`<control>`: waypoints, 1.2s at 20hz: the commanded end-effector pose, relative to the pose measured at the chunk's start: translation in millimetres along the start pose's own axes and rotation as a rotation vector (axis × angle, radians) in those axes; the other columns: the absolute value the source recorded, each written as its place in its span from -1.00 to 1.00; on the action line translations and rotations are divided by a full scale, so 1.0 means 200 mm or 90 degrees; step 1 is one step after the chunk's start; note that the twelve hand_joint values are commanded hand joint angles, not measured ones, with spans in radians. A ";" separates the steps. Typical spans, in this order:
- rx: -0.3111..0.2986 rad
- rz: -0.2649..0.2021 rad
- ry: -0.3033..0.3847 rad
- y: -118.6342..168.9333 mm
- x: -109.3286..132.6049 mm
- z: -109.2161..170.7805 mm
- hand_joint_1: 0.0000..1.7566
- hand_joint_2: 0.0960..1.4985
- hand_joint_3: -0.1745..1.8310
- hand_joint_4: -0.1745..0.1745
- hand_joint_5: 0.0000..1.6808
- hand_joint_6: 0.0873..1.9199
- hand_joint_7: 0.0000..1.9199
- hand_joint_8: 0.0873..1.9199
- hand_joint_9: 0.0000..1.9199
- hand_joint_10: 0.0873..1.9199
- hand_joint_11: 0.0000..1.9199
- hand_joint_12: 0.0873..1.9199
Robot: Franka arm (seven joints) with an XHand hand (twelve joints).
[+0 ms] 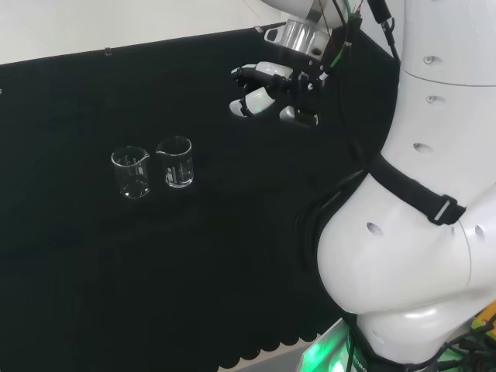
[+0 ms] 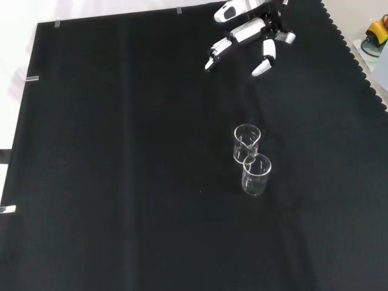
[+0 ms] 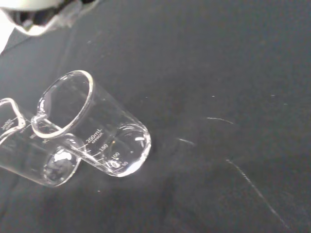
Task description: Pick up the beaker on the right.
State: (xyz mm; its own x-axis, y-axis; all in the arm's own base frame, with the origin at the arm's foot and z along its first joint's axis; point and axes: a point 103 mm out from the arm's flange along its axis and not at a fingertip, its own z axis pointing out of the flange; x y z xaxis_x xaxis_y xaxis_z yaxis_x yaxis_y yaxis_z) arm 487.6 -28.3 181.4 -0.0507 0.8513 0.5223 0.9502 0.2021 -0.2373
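Two empty glass beakers stand close together at centre-left of the head view — the right-hand beaker (image 1: 175, 161) is the target. The hand (image 1: 267, 91), fingers relaxed and grasping nothing, hovers upper right — placed to approach.

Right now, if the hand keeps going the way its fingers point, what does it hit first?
Probably the right beaker, nearer the hand in the head view. The fingers aim roughly toward both beakers; the other beaker stands just beyond. Height above the cloth is unclear.
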 end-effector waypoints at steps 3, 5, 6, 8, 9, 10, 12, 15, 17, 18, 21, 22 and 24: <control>-0.016 -0.053 0.068 0.06 0.01 0.10 -0.08 -0.53 0.27 -0.26 -0.73 -1.00 -0.83 -0.42 -0.73 -0.33 -1.00 0.17; -0.010 -0.064 0.071 0.06 -0.01 0.14 -0.07 -0.55 0.28 -0.27 -0.70 -1.00 -0.79 -0.41 -0.69 -0.34 -1.00 0.20; -0.005 -0.070 0.077 0.07 -0.01 0.16 -0.06 -0.56 0.28 -0.27 -0.69 -1.00 -0.78 -0.41 -0.68 -0.34 -1.00 0.21; -0.001 -0.078 0.086 0.08 -0.01 0.19 -0.05 -0.57 0.29 -0.27 -0.68 -1.00 -0.77 -0.40 -0.66 -0.34 -1.00 0.22; 0.003 -0.084 0.091 0.08 -0.01 0.21 -0.05 -0.57 0.29 -0.27 -0.68 -1.00 -0.76 -0.40 -0.66 -0.34 -1.00 0.22; 0.008 -0.088 0.092 0.08 -0.01 0.22 -0.05 -0.57 0.29 -0.27 -0.67 -1.00 -0.76 -0.40 -0.66 -0.34 -1.00 0.23; 0.012 -0.097 0.101 0.09 -0.01 0.24 -0.04 -0.58 0.29 -0.28 -0.67 -1.00 -0.76 -0.40 -0.65 -0.34 -1.00 0.23; 0.014 -0.110 0.110 0.10 0.00 0.27 -0.04 -0.58 0.30 -0.28 -0.67 -1.00 -0.76 -0.40 -0.65 -0.34 -1.00 0.23; 0.011 -0.116 0.123 0.11 0.00 0.29 -0.04 -0.59 0.30 -0.27 -0.67 -1.00 -0.76 -0.40 -0.65 -0.35 -1.00 0.24; 0.008 -0.120 0.130 0.11 0.00 0.31 -0.03 -0.59 0.30 -0.27 -0.67 -1.00 -0.76 -0.41 -0.65 -0.35 -1.00 0.24; 0.009 -0.134 0.140 0.13 0.02 0.36 -0.02 -0.60 0.31 -0.27 -0.68 -1.00 -0.76 -0.41 -0.66 -0.35 -1.00 0.23; 0.013 -0.137 0.145 0.14 0.03 0.38 -0.02 -0.61 0.31 -0.27 -0.68 -1.00 -0.76 -0.41 -0.66 -0.35 -1.00 0.23; 0.013 -0.147 0.153 0.15 0.04 0.41 -0.01 -0.62 0.31 -0.25 -0.69 -1.00 -0.77 -0.41 -0.66 -0.35 -1.00 0.23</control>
State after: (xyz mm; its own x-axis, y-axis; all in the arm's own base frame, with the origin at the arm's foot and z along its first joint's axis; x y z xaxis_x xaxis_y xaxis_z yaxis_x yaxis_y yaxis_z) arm 488.8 15.2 117.3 -0.1722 0.6691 0.7229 0.9191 0.3732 -0.1265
